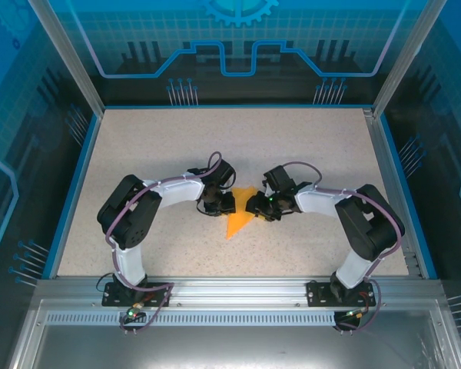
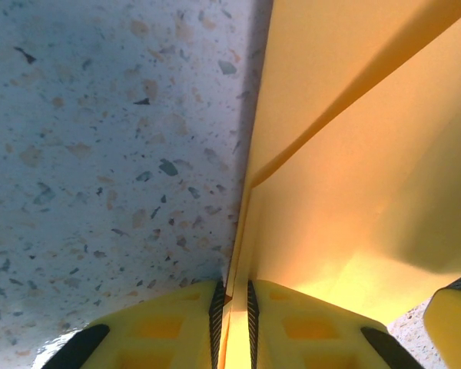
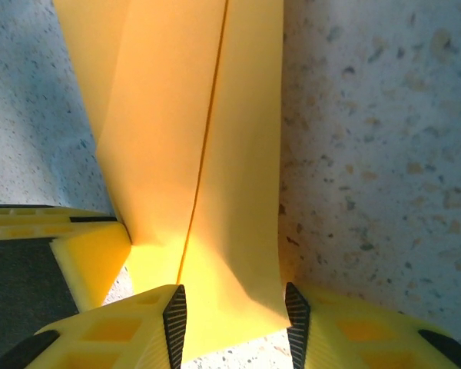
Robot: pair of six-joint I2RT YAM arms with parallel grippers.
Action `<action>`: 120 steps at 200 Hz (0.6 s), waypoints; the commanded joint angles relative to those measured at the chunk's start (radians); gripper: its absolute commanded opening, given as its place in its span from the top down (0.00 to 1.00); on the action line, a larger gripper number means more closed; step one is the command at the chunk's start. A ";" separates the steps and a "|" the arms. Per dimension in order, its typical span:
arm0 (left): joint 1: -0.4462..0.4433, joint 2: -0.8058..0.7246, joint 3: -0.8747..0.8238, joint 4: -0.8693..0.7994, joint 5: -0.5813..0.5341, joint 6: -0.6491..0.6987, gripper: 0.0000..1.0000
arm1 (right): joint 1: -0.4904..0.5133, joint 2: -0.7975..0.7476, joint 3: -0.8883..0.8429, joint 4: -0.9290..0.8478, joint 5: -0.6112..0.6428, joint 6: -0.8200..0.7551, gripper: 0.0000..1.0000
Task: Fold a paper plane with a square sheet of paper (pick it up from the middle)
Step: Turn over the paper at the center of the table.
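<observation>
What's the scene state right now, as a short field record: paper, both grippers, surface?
orange paper: partly folded, creases visible, pointed end toward the arm bases
position: mid-table, between the two grippers
left gripper: shut on the paper's edge
right gripper: jaws apart with folded paper between them; grip unclear
table: speckled, light
stage: fold in progress, likely

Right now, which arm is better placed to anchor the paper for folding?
Left, probably: the left gripper is pinched tight on an edge of the orange paper; the right gripper stands wider around a flap.
</observation>
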 commanded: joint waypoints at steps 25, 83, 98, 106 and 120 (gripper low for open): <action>-0.012 0.012 -0.014 -0.015 -0.002 0.001 0.80 | 0.023 0.031 -0.052 0.141 -0.062 0.101 0.59; -0.012 -0.012 -0.030 -0.005 -0.002 -0.007 0.80 | 0.022 0.042 -0.065 0.246 -0.041 0.114 0.61; -0.011 -0.020 -0.035 0.003 0.004 -0.012 0.80 | 0.021 0.038 -0.068 0.266 -0.037 0.111 0.64; -0.010 -0.023 -0.035 0.003 0.003 -0.014 0.80 | 0.021 0.036 -0.068 0.273 -0.035 0.107 0.65; -0.011 -0.027 -0.035 0.005 0.005 -0.017 0.80 | 0.020 0.033 -0.066 0.278 -0.031 0.099 0.67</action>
